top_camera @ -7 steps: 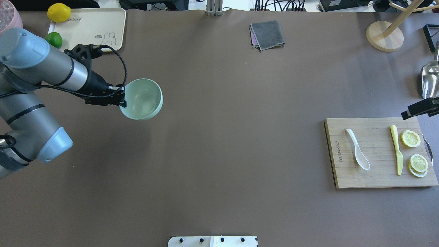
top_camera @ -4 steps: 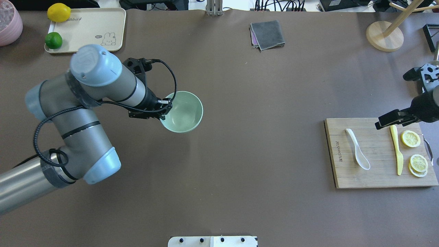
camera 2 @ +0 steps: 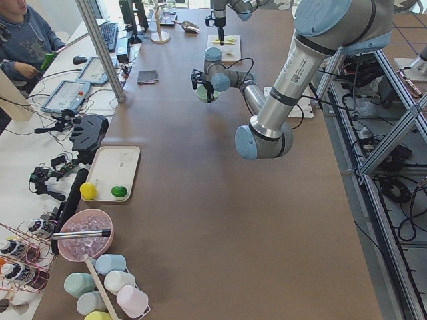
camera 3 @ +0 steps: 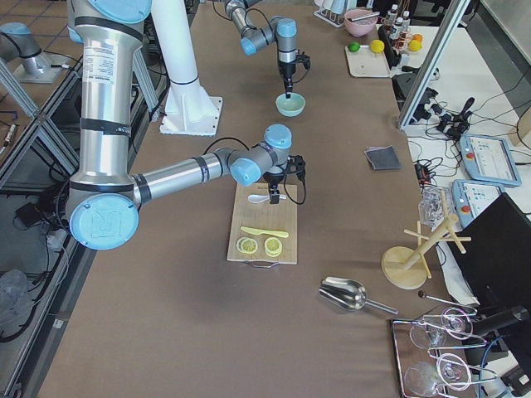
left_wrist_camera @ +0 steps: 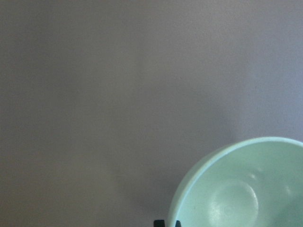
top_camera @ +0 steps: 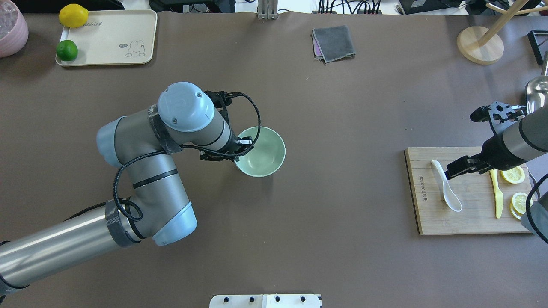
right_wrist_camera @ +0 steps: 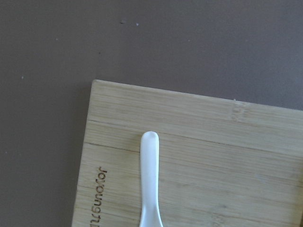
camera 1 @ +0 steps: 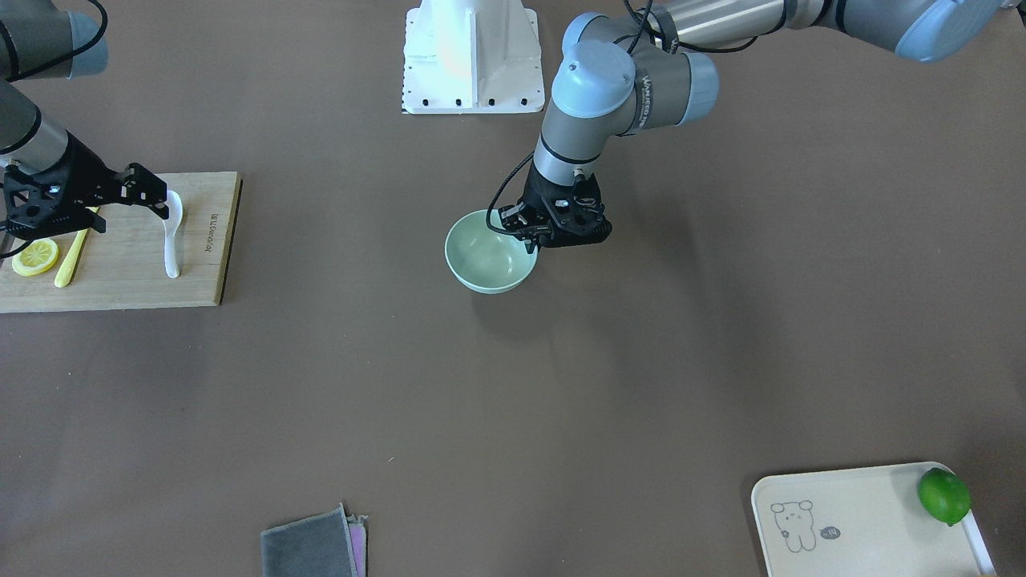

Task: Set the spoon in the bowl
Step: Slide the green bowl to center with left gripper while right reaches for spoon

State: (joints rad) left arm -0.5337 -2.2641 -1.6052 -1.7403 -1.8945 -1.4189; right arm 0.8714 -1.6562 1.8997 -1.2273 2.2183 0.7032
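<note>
The pale mint-green bowl (top_camera: 261, 152) is near the table's middle, upright, and also shows in the front view (camera 1: 487, 255) and the left wrist view (left_wrist_camera: 246, 189). My left gripper (top_camera: 242, 147) is shut on its near-left rim; I cannot tell whether the bowl touches the table. The white spoon (top_camera: 447, 190) lies on the wooden cutting board (top_camera: 471, 220) at the right, scoop toward me. My right gripper (top_camera: 451, 171) hovers open over the spoon's handle (right_wrist_camera: 149, 175), not touching it; it also shows in the front view (camera 1: 160, 200).
A yellow knife (top_camera: 496, 196) and lemon slices (top_camera: 513, 174) share the board. A cream tray (top_camera: 111, 34) with a lime (top_camera: 67, 50) and lemon (top_camera: 73, 15) is far left. A grey cloth (top_camera: 334, 42), wooden stand (top_camera: 479, 45) and metal scoop (top_camera: 537, 92) sit at the far side.
My left arm has carried the bowl rightward and toward me, from the left side to the table's middle. My right gripper has moved left over the board to the spoon's handle.
</note>
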